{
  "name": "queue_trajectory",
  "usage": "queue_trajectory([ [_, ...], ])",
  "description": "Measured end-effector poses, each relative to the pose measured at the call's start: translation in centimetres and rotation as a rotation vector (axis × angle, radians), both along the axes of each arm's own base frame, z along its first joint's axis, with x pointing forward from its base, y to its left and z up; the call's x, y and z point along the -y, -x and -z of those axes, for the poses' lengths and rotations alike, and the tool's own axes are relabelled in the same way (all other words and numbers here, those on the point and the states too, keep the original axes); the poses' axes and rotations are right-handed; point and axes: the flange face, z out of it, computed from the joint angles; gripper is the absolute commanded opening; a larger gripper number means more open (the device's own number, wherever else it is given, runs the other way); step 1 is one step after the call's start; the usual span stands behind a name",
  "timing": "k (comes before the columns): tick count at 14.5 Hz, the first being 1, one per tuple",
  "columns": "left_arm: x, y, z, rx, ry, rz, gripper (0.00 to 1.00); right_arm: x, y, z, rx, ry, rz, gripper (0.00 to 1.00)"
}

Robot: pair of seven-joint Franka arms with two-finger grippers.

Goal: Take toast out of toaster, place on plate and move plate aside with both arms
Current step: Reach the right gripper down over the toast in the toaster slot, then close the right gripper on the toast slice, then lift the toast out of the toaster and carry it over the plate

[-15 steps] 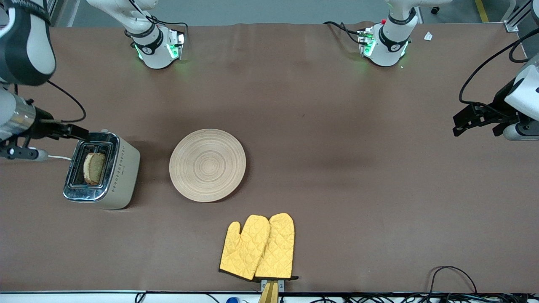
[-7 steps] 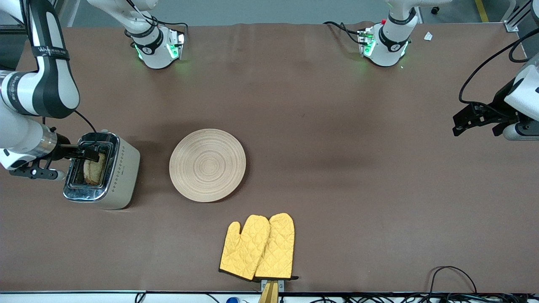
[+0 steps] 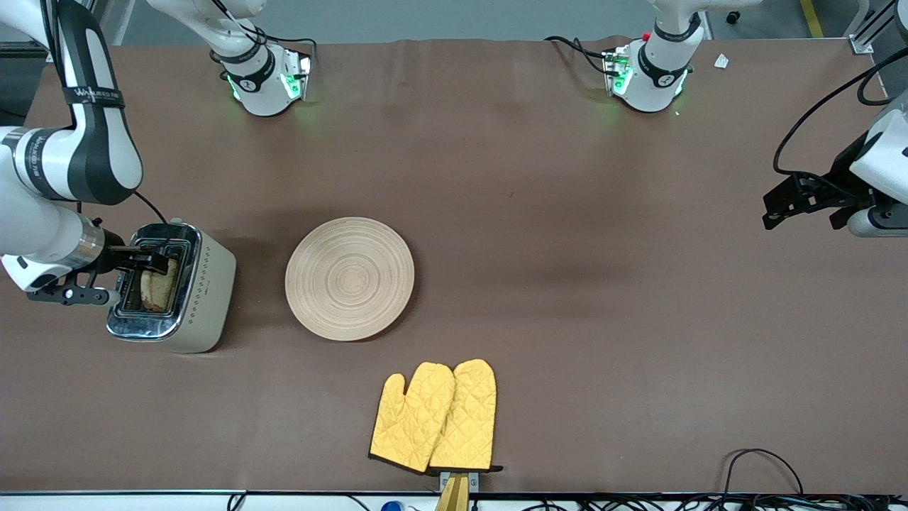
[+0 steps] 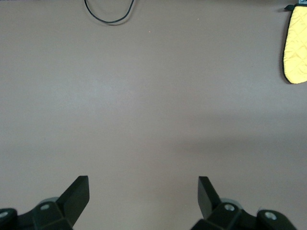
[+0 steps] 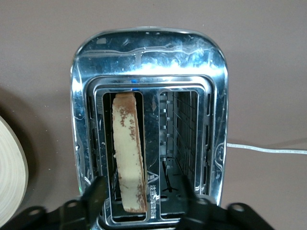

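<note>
Right wrist view puts my right gripper [image 5: 141,191] directly over the toaster [image 5: 148,129], its two fingers [image 5: 96,191] straddling the near end of the toast [image 5: 128,153]. The jaws stand partly parted, one finger on each face of the slice, but I cannot tell whether the pads touch the bread yet, so I would not call it gripped. The slice stands on edge in the slot nearer the plate [image 5: 10,172], and its long axis runs straight away from the gripper along that slot; the second slot is empty. As I read it, a closing squeeze would press across the thin dimension of the bread, which is what the lift needs, and the pull should then go straight up out of the slot.

From the front view, the right gripper [image 3: 145,264] hangs over the chrome top of the toaster [image 3: 206,298] at the right arm's end of the table, with the toast [image 3: 157,289] poking up beneath it. The plate [image 3: 350,278] sits just beside the toaster, toward the table's middle, bare.

My left gripper [image 4: 143,199] waits with its jaws wide over open tabletop at the left arm's end, well apart from everything, so the right arm is clearly the nearer one.
</note>
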Motion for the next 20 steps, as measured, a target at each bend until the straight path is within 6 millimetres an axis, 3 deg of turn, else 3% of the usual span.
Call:
queue_trajectory([
  [5,0.0,0.0,0.0,0.000,0.000,0.000,1.00,-0.1,-0.1,0.6,-0.007,-0.002,-0.015,0.15],
  [8,0.0,0.0,0.0,0.000,0.000,0.000,1.00,-0.4,-0.2,0.6,-0.006,-0.002,-0.021,0.04],
  [11,0.0,0.0,0.0,-0.001,0.000,0.000,1.00,-0.4,-0.4,-0.4,-0.018,-0.002,-0.022,0.02],
  [15,0.0,0.0,0.0,-0.001,0.000,0.000,1.00,-1.1,-1.5,-6.6,-0.042,-0.001,-0.035,0.00],
  [18,0.0,0.0,0.0,-0.001,0.000,0.000,1.00,-4.0,-1.7,-11.5,-0.046,-0.035,-0.062,0.00],
  [20,0.0,0.0,0.0,-0.001,0.000,0.000,1.00,-6.2,-1.6,-12.7,-0.047,-0.149,-0.057,0.00],
])
